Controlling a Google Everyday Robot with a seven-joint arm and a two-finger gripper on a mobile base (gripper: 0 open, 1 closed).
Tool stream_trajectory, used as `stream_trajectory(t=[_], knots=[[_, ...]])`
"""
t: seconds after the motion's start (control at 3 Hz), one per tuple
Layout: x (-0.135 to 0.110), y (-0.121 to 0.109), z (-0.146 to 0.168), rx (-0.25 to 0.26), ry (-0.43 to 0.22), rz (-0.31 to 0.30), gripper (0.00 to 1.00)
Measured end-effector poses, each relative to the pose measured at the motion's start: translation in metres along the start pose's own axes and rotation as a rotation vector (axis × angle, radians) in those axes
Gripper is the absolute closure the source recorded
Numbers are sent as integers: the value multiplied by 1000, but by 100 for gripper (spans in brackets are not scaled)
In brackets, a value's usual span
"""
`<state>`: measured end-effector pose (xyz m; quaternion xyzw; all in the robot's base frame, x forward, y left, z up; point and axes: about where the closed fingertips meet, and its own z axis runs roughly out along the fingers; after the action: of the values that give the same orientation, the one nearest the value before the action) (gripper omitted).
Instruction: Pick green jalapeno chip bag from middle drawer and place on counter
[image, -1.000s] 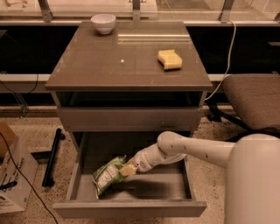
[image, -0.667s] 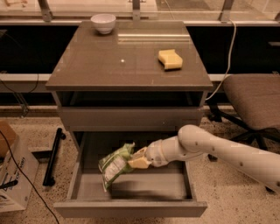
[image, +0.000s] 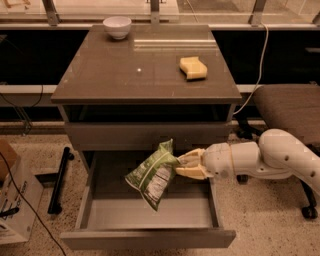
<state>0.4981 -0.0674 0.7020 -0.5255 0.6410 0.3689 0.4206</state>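
Gripper (image: 181, 165) at centre right of the frame, fingers clamped on the green jalapeno chip bag (image: 152, 175), holds it in the air above the open middle drawer (image: 150, 236), below the counter (image: 125, 75).

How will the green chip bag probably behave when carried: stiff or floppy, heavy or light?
Probably floppy: the green chip bag hangs crumpled from the gripper over the middle drawer. Likely light: a pinch at one edge holds it.

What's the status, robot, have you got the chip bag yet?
Copy: gripper above middle drawer, shut on green jalapeno chip bag. Bag hanging, not yet on counter. Up there: sponge, bowl.
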Motion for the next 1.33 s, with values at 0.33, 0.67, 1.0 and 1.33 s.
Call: stream_trajectory(t=[0.33, 0.67, 1.0, 1.33], knots=[[-54, -5, -66, 44, -48, -146, 100], [-115, -21, -114, 82, -49, -285, 100], [-128, -29, -126, 108, -60, -306, 100], [-127, -28, -124, 103, -59, -304, 100]])
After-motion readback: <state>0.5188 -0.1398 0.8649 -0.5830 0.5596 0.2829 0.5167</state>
